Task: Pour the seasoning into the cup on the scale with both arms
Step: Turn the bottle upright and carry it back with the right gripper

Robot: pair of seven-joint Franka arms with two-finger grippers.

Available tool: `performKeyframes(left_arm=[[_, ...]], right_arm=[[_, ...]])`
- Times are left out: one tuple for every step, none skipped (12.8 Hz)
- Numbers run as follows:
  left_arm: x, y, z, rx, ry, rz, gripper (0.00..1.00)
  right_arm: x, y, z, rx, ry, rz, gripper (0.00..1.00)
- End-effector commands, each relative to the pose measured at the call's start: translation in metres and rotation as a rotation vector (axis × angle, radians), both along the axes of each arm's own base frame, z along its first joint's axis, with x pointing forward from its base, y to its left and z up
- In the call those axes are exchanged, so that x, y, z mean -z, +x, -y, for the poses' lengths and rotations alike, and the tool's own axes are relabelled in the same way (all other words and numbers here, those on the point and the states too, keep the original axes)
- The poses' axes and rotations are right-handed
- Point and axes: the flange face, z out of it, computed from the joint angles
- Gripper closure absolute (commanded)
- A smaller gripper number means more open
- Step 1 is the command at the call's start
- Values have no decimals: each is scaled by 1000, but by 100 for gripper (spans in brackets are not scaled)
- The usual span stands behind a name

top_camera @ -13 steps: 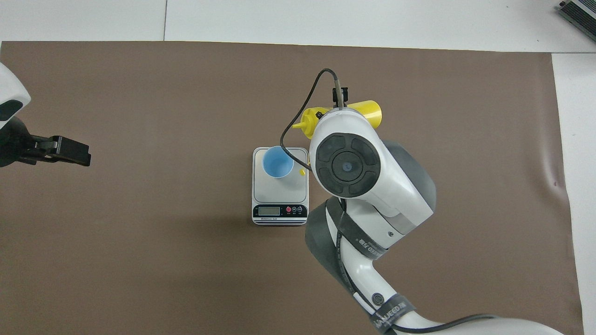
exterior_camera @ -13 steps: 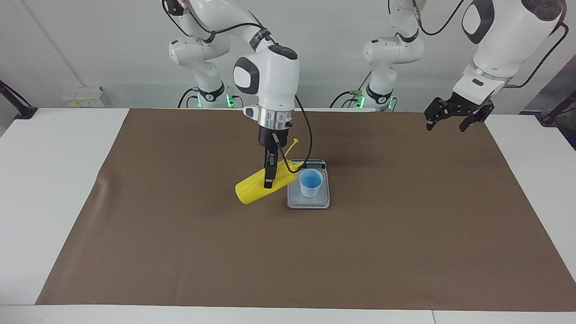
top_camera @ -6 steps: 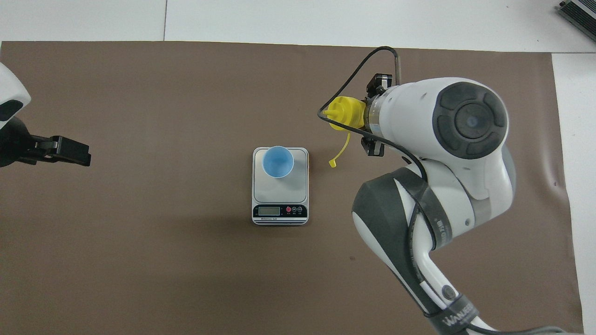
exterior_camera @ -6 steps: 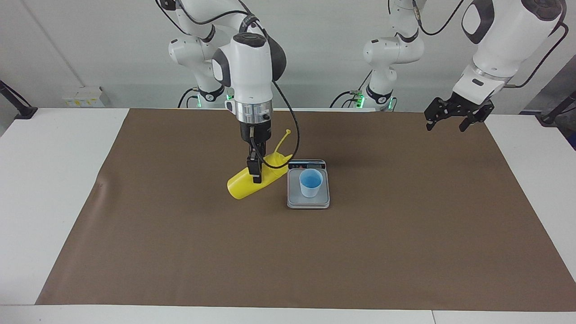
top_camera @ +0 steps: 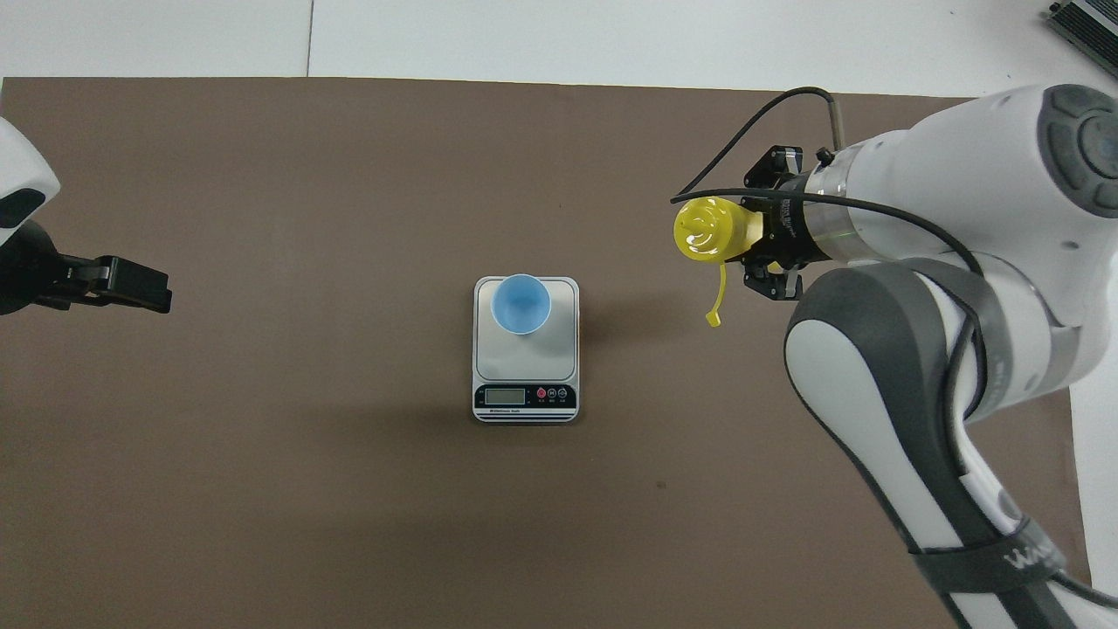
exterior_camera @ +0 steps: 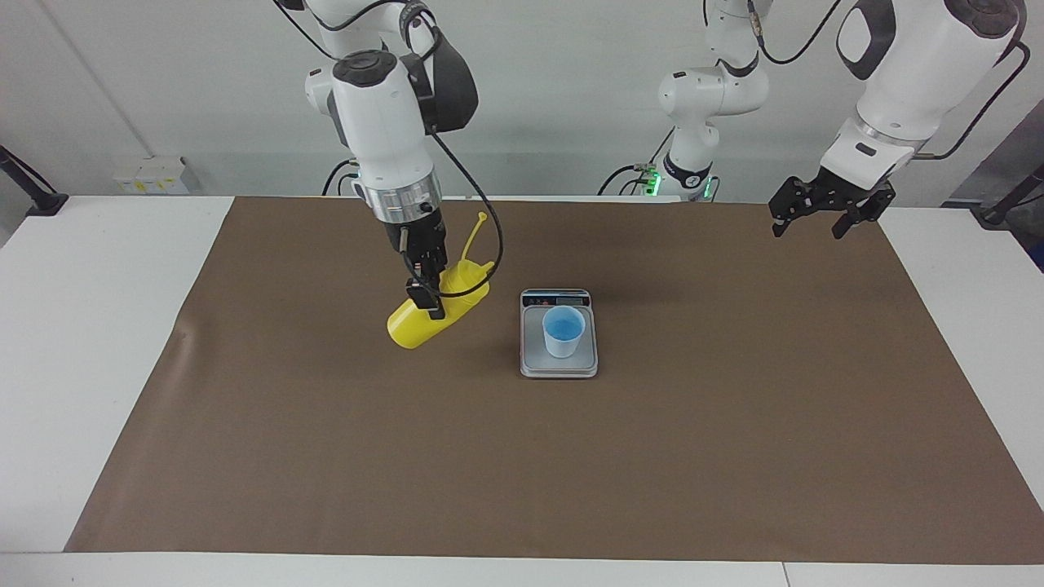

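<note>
My right gripper (exterior_camera: 430,295) is shut on the yellow seasoning bottle (exterior_camera: 408,328) and holds it tilted in the air, nozzle up and pointing toward the scale. It is over the brown mat, toward the right arm's end from the scale. The bottle (top_camera: 706,229) and right gripper (top_camera: 770,246) also show in the overhead view, with the cap strap hanging loose. The pale blue cup (exterior_camera: 564,331) (top_camera: 521,303) stands upright on the silver-grey scale (exterior_camera: 559,364) (top_camera: 524,360). My left gripper (exterior_camera: 822,217) (top_camera: 118,285) is open, empty and waits raised over the mat's edge at the left arm's end.
A brown mat (exterior_camera: 652,456) covers most of the white table (exterior_camera: 90,326). A dark device (top_camera: 1087,22) lies at the table's corner farthest from the robots, at the right arm's end.
My right gripper has carried the bottle away from the cup toward the right arm's end of the table and turned its nozzle upward. The left arm has not moved.
</note>
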Motion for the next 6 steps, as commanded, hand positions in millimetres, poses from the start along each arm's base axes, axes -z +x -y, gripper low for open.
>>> performKeyframes(left_arm=[[1,-2,-3,60,15,16,0],[1,-2,-3,61,14,19,0],[1,-2,-3,61,14,19,0],[1,-2,-4,61,14,19,0],[1,-2,-3,63,14,19,0],[1,-2,-2,66,14,18,0]], right_arm=[[-5,-5,38,-24,101,-30,100],[-4,-5,55,-42,140,-48,100],[-1,-5,72,-50,172,-59,100],[1,-7,88,-42,206,-60,100],[9,-9,109,-26,259,-69,100],[15,-13,119,-72,298,-83,100]])
